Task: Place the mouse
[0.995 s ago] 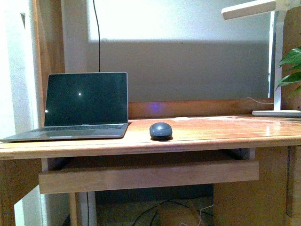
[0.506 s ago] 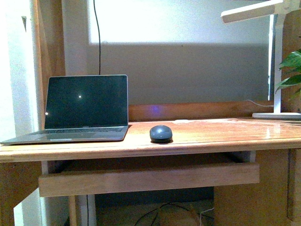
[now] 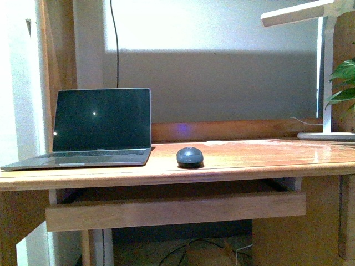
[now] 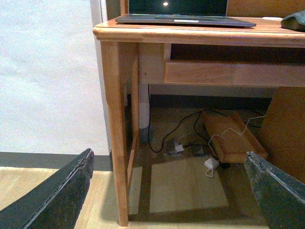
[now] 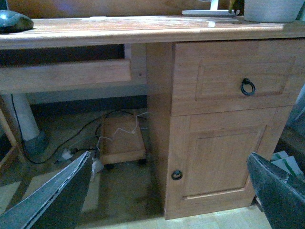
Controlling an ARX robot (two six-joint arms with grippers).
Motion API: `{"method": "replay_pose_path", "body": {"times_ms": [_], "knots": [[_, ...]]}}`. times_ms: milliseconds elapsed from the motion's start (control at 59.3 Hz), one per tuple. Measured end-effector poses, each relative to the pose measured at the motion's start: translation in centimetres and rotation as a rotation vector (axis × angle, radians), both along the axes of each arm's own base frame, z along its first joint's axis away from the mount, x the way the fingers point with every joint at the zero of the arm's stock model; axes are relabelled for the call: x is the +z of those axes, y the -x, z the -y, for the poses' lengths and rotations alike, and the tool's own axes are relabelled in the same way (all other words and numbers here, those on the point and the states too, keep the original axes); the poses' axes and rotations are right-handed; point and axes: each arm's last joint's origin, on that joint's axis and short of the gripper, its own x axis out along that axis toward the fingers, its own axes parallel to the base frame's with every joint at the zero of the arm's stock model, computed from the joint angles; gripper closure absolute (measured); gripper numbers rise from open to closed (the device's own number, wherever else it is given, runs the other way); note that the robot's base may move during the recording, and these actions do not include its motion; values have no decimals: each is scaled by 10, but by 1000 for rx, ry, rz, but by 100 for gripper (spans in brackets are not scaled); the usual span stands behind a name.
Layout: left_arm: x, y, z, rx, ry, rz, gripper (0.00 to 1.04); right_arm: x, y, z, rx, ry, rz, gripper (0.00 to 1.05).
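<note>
Mouse (image 3: 189, 156) sits on wooden desk (image 3: 249, 160), just right of open laptop (image 3: 100, 127), untouched. Left gripper (image 4: 167, 191) and right gripper (image 5: 167, 191) both spread wide, empty, low before desk.

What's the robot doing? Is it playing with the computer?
Not at the moment. Nothing is being touched. The mouse sits by itself on the wooden desk, just right of the open laptop, whose screen is dark. Both arms hang low in front of the desk, the left gripper and right gripper wide open and empty.
</note>
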Motion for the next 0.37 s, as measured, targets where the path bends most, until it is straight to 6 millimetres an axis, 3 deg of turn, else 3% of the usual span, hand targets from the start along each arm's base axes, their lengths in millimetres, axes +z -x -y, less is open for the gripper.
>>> {"method": "replay_pose_path", "body": {"times_ms": [371], "knots": [[0, 0, 0, 0, 0, 0, 8, 0, 0, 0, 0, 0, 0, 7]]}}
